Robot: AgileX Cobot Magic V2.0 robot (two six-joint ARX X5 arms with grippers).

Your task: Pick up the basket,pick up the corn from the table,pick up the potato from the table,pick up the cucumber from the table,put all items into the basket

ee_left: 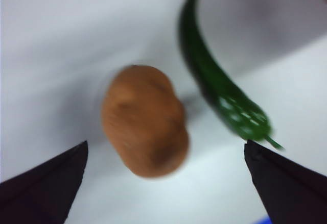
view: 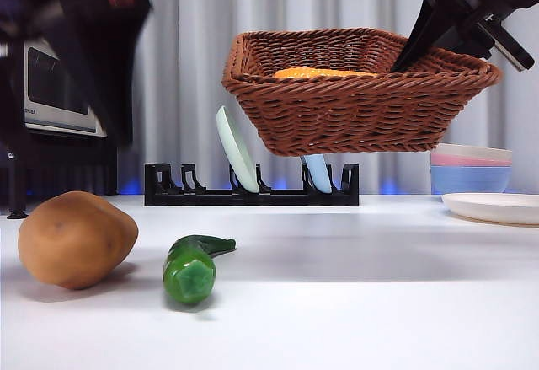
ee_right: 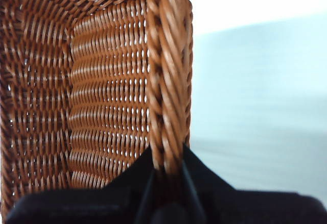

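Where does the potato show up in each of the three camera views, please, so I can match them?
Front view: the potato lies low at the left on the table.
Left wrist view: it sits mid-picture, between the left hand's open jaws.
Right wrist view: not in it.
Shared landmark: the cucumber beside it, seen in the front and left wrist views.

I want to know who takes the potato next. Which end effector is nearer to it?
Left. The left end effector hangs open just above the potato; the right end effector is clamped on the basket rim, held aloft across the table.
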